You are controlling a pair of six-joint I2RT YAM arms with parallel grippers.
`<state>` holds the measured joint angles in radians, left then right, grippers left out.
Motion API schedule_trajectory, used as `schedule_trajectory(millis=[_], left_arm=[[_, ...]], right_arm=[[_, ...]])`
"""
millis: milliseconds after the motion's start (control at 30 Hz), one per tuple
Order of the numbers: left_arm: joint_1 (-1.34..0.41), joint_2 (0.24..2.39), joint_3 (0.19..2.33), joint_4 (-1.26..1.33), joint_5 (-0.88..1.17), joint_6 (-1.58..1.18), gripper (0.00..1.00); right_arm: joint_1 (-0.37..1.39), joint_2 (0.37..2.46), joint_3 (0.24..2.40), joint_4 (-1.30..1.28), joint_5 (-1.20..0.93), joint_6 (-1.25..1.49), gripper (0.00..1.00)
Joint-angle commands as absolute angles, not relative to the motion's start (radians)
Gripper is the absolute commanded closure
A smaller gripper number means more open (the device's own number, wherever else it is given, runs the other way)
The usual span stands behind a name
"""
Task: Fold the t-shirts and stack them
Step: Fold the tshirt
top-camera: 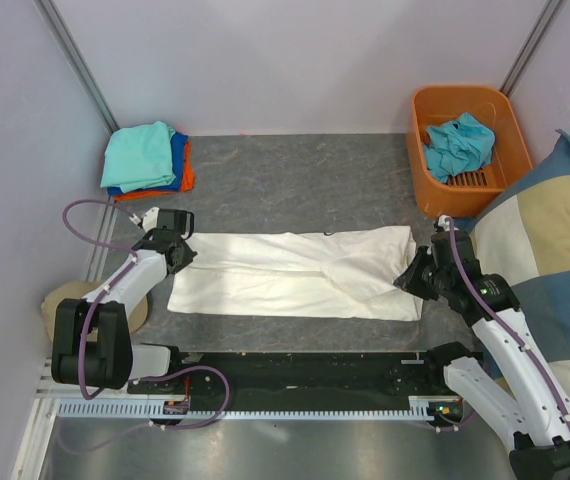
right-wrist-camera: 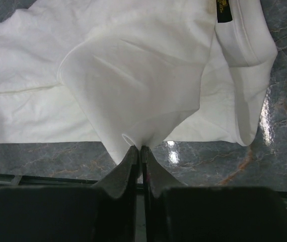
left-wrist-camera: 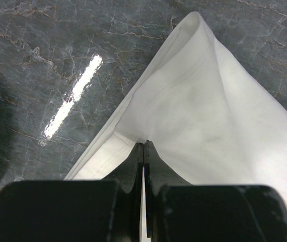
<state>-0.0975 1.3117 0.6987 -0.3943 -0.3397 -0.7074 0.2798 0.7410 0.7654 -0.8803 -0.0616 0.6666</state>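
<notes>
A large white t-shirt [top-camera: 295,275] lies stretched lengthwise across the grey table, its print hidden. My left gripper [top-camera: 183,252] is shut on its left end; in the left wrist view the cloth [left-wrist-camera: 209,111] rises from the pinched fingertips [left-wrist-camera: 143,146]. My right gripper [top-camera: 412,276] is shut on the right end; the right wrist view shows a fold of white cloth [right-wrist-camera: 133,85] pinched at the tips [right-wrist-camera: 140,148] and a black neck label [right-wrist-camera: 224,11]. A stack of folded tees, teal [top-camera: 143,155] on blue and orange, lies at the back left. A crumpled teal tee [top-camera: 457,145] lies in the orange basket.
The orange basket [top-camera: 435,105] stands at the back right. A blue-and-cream checked cushion [top-camera: 545,250] lies along the right edge. A tan cap [top-camera: 65,300] sits at the left behind my left arm. A black rail [top-camera: 295,372] runs along the near edge.
</notes>
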Motion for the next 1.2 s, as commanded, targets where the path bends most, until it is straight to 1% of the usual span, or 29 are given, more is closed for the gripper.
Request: schedule_trajectory(millis=[0, 33, 67, 100, 133, 167, 200, 267, 300, 467, 633, 700, 733, 800, 833, 900, 933, 967, 1033, 1167], left_arm=[[-0.091, 1.281, 0.684, -0.423, -0.400, -0.781, 0.91], [-0.091, 1.273, 0.683, -0.431, -0.406, -0.790, 0.88], [-0.091, 1.253, 0.684, -0.451, -0.413, -0.798, 0.85], [-0.091, 1.237, 0.686, -0.460, -0.423, -0.810, 0.75], [-0.091, 1.221, 0.693, -0.466, -0.425, -0.810, 0.63], [-0.091, 1.203, 0.696, -0.463, -0.425, -0.805, 0.43], [-0.091, 1.165, 0.703, -0.466, -0.433, -0.799, 0.38], [-0.091, 1.134, 0.732, -0.468, -0.443, -0.787, 0.04], [-0.091, 1.112, 0.756, -0.469, -0.442, -0.773, 0.00], [-0.091, 1.077, 0.822, -0.472, -0.408, -0.723, 0.00], [-0.126, 1.046, 0.789, -0.361, -0.200, -0.706, 0.00], [-0.204, 1.039, 0.766, -0.339, -0.172, -0.721, 0.00], [-0.283, 1.040, 0.758, -0.325, -0.169, -0.721, 0.00], [-0.374, 1.057, 0.739, -0.266, -0.173, -0.729, 0.04], [-0.465, 1.068, 0.735, -0.237, -0.167, -0.727, 0.06], [-0.553, 1.123, 0.730, -0.167, -0.150, -0.732, 0.11], [-0.630, 1.144, 0.729, -0.135, -0.134, -0.729, 0.14], [-0.665, 1.169, 0.726, -0.085, -0.120, -0.730, 0.17], [-0.771, 1.232, 0.732, -0.043, -0.123, -0.715, 0.20], [-0.902, 1.330, 0.776, -0.005, -0.189, -0.641, 0.23]], right_arm=[[0.285, 0.726, 0.750, -0.919, -0.058, 0.670, 0.78], [0.284, 0.724, 0.755, -0.923, -0.043, 0.672, 0.71], [0.284, 0.726, 0.761, -0.931, -0.019, 0.670, 0.59], [0.285, 0.730, 0.778, -0.931, -0.006, 0.670, 0.55], [0.285, 0.733, 0.790, -0.936, 0.017, 0.670, 0.49], [0.285, 0.738, 0.802, -0.934, 0.055, 0.669, 0.47], [0.285, 0.753, 0.828, -0.931, 0.075, 0.666, 0.46], [0.285, 0.770, 0.850, -0.901, 0.113, 0.660, 0.45], [0.285, 0.791, 0.862, -0.885, 0.117, 0.655, 0.44], [0.285, 0.860, 0.859, -0.760, 0.112, 0.627, 0.42], [0.296, 0.974, 0.822, -0.660, 0.064, 0.601, 0.42], [0.298, 1.020, 0.805, -0.621, 0.071, 0.595, 0.42], [0.301, 1.032, 0.799, -0.608, 0.071, 0.594, 0.42], [0.308, 1.055, 0.779, -0.569, 0.078, 0.592, 0.42], [0.310, 1.061, 0.775, -0.560, 0.084, 0.595, 0.42], [0.314, 1.080, 0.762, -0.546, 0.104, 0.595, 0.42], [0.318, 1.084, 0.758, -0.545, 0.113, 0.595, 0.43], [0.318, 1.089, 0.750, -0.546, 0.126, 0.595, 0.44], [0.319, 1.103, 0.741, -0.546, 0.140, 0.600, 0.46], [0.328, 1.123, 0.706, -0.540, 0.184, 0.614, 0.48]])
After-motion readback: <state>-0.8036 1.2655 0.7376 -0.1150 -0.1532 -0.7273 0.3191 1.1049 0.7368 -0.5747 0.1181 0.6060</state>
